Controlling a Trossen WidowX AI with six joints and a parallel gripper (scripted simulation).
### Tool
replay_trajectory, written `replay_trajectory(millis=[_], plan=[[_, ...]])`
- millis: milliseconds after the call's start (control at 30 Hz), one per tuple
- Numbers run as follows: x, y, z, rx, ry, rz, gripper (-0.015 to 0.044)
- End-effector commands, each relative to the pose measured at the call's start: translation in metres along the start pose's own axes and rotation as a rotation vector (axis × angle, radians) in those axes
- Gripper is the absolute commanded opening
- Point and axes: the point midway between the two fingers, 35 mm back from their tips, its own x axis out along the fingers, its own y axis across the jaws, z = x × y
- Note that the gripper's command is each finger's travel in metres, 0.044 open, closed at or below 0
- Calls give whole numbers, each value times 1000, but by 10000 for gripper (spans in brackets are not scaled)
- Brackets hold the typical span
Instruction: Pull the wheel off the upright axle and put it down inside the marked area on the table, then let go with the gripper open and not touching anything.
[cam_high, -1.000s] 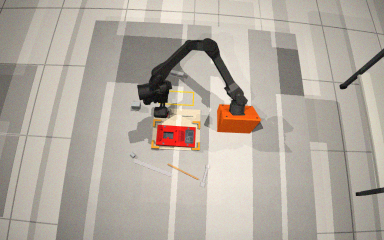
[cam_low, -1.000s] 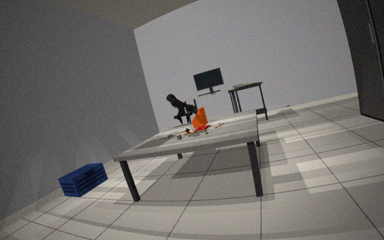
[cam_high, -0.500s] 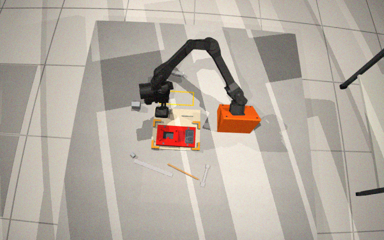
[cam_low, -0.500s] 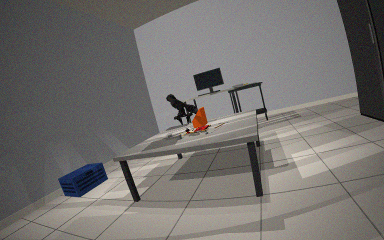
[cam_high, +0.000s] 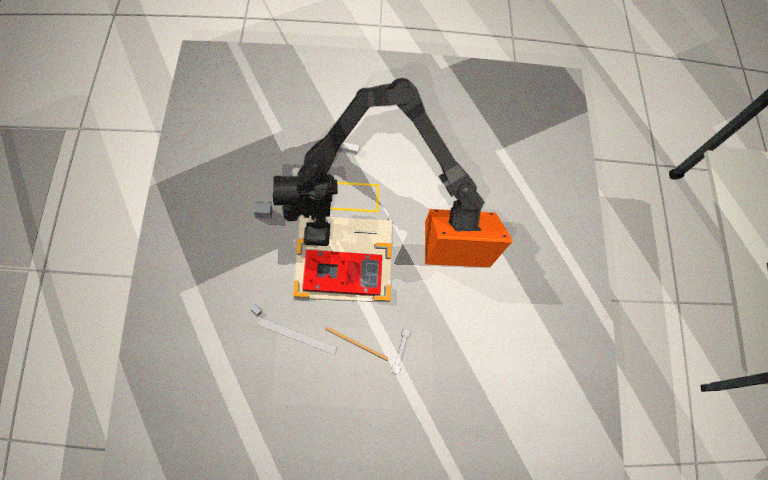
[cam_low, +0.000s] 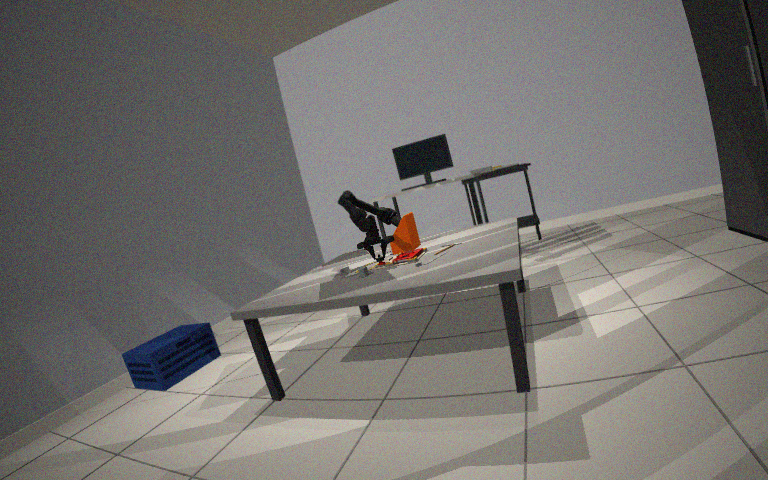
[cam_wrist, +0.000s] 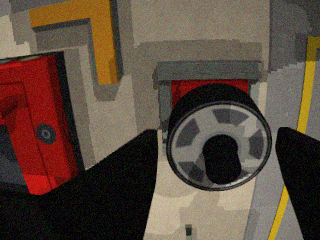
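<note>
Gripper (cam_wrist: 219, 160) fingers stand apart on either side of the wheel (cam_wrist: 219, 138) in the wrist view, one dark finger (cam_wrist: 110, 207) filling the lower left of the frame and the other at the right edge. A gap shows between each finger and the wheel's rim, so the jaws are open and hold nothing. The wheel sits in the middle of that frame, a grey disc with a dark rim, darker spoke windows and a black hub at its centre; it is on its axle, above a small red block (cam_wrist: 210, 87) framed in grey. An orange corner bracket (cam_wrist: 94, 30) lies at the upper left, a red plate (cam_wrist: 34, 120) at the left edge, and a yellow outline (cam_wrist: 296, 160) runs down the right side.

From the top view, the gripper (cam_high: 317, 232) hangs over the upper left corner of a pale board (cam_high: 368, 232), hiding the wheel. The red plate (cam_high: 339, 271) covers the lower part of that board. The yellow outline (cam_high: 355, 197) marks a rectangle on the table (cam_high: 509, 350) just above the board, partly covered by the arm (cam_high: 373, 107). The arm rises from an orange base (cam_high: 467, 240) to the right of the board. A small grey block (cam_high: 263, 209) sits left of the gripper; a pale strip (cam_high: 297, 335), a thin orange stick (cam_high: 356, 343) and a white tool (cam_high: 400, 350) lie below the board.
</note>
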Motion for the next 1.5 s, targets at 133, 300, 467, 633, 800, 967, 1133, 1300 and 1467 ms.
replay_trajectory(millis=[133, 300, 467, 633, 800, 967, 1133, 1300, 1467], plan=[[0, -1, 0, 4, 2, 0, 155], [0, -1, 0, 4, 2, 0, 63], [-2, -1, 0, 4, 2, 0, 0], [-3, -1, 0, 3, 1, 0, 0], [-5, 0, 0, 3, 1, 0, 0], [-7, 0, 0, 2, 1, 0, 0], [-8, 0, 0, 2, 1, 0, 0], [-10, 0, 0, 1, 0, 0, 0], [-12, 0, 0, 1, 0, 0, 0]])
